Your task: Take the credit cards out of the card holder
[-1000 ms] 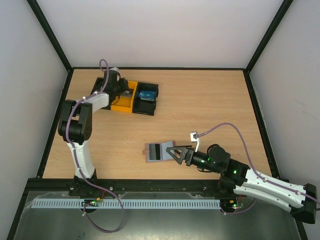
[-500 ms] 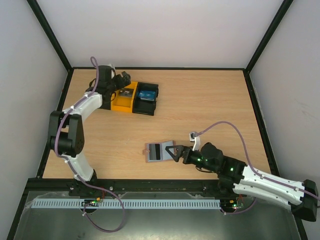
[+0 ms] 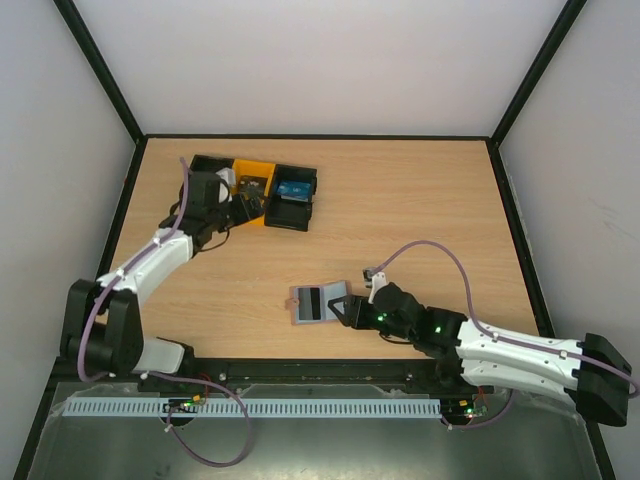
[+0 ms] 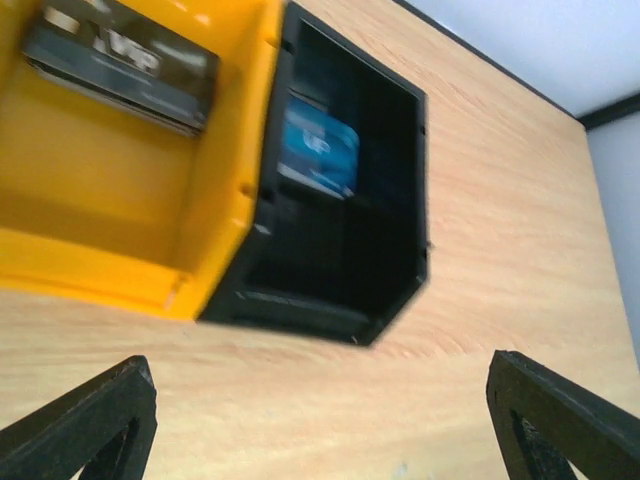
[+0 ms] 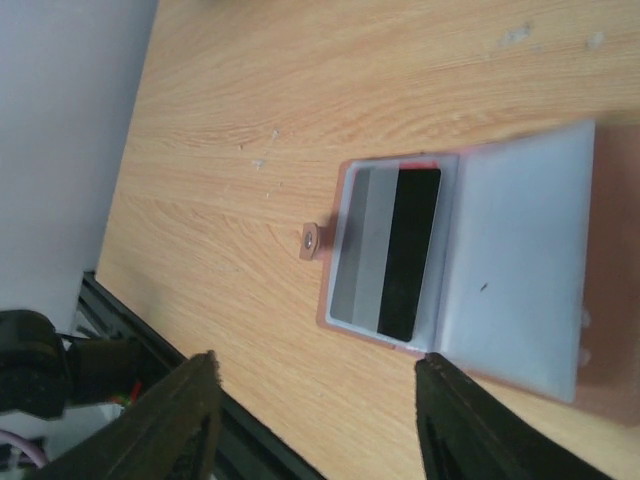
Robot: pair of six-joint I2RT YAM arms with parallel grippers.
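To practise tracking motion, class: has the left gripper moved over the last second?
Yes. The left gripper has pulled back from over the yellow bin toward the table's near edge, and now sits off the bin's near wall.

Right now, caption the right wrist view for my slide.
Open card holder on the table, a grey black-striped card in one pocket, right tool open and empty.
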